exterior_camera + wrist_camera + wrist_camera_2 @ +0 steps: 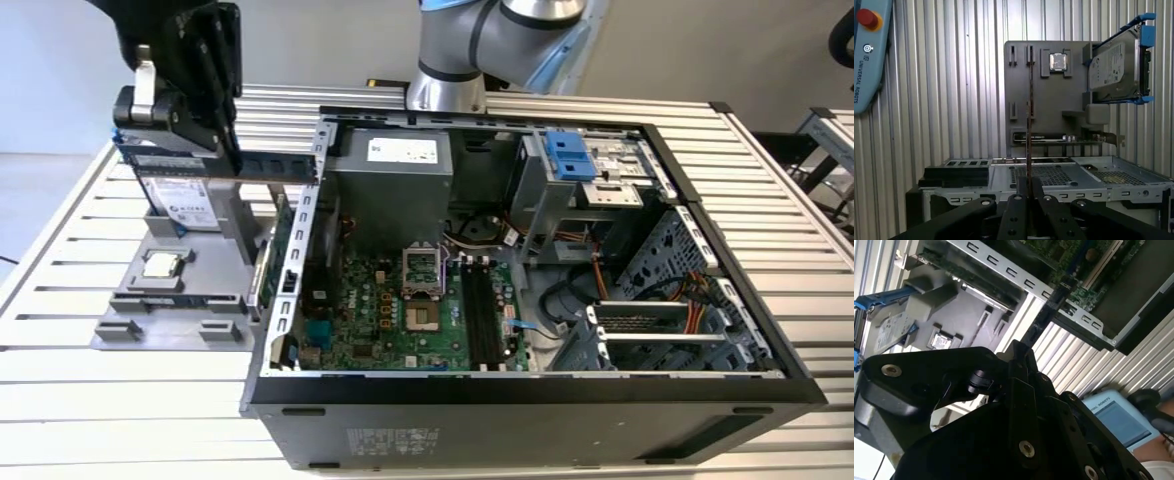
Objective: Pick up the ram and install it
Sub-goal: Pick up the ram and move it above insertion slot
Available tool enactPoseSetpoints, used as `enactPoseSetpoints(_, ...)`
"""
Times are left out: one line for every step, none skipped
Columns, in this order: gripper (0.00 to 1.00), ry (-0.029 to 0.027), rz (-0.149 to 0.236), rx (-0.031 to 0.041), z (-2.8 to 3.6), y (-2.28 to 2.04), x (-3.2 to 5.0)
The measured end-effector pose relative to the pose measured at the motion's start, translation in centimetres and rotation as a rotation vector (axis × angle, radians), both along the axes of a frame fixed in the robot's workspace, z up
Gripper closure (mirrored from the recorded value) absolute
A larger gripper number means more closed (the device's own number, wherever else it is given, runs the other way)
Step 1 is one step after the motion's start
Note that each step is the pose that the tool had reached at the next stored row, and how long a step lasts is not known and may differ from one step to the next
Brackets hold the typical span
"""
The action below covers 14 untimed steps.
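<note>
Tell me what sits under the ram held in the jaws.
Under the ram: a grey holder carrying a hard drive and processor. The gripper covers the drive's upper end.

Beside the black computer case (534,405): grey fixture (127,312), blue-railed silver hard drive (187,203), dark ram (280,167); inside, green motherboard (363,300); beneath, ribbed silvery table (80,400)

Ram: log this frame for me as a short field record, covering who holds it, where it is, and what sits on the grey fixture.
tool: shut on the middle of the ram
ram position: in the air above the grey fixture, one end by the wall of the open computer case on the exterior view's left
ram status: not yet installed on the board
hard drive: standing upright in the fixture
processor: lying flat on the fixture
</note>
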State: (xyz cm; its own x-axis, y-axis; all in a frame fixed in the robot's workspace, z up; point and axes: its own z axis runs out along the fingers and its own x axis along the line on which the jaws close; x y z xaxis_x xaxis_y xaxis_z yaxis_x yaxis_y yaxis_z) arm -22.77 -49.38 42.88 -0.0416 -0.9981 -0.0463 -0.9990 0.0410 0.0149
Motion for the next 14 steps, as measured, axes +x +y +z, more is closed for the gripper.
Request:
enactPoseSetpoints(1.00,0.0000,0.000,0.0000,0.00,0.00,0.24)
enactPoseSetpoints(1.00,0.0000,0.000,0.0000,0.00,0.00,0.47)
enactPoseSetpoints(1.00,0.0000,0.000,0.0000,0.00,0.00,0.67)
enactPoseSetpoints(1.00,0.0000,0.000,0.0000,0.00,0.00,0.85)
enactPoseSetpoints(1.00,0.0000,0.000,0.0001,0.00,0.00,0.99)
enactPoseSetpoints(1.00,0.0000,0.000,0.0000,0.00,0.00,1.08)
enactPoseSetpoints(1.00,0.0000,0.000,0.0000,0.00,-0.01,1.08)
enactPoseSetpoints(1.00,0.0000,0.000,0.0000,0.00,-0.01,1.08)
enactPoseSetpoints(1.00,0.0000,0.000,0.0000,0.00,0.00,1.09)
enactPoseSetpoints(1.00,0.0000,0.000,0.0001,-0.01,0.00,1.09)
enactPoseSetpoints(1.00,0.0000,0.000,0.0000,0.00,0.00,1.10)
enactPoseSetpoints(1.00,0.0000,0.000,0.0000,0.00,0.00,1.10)
enactPoseSetpoints(1.00,0.0000,0.000,0.0000,0.00,0.00,1.10)
enactPoseSetpoints(1.00,0.0000,0.000,0.0000,0.00,0.00,1.10)
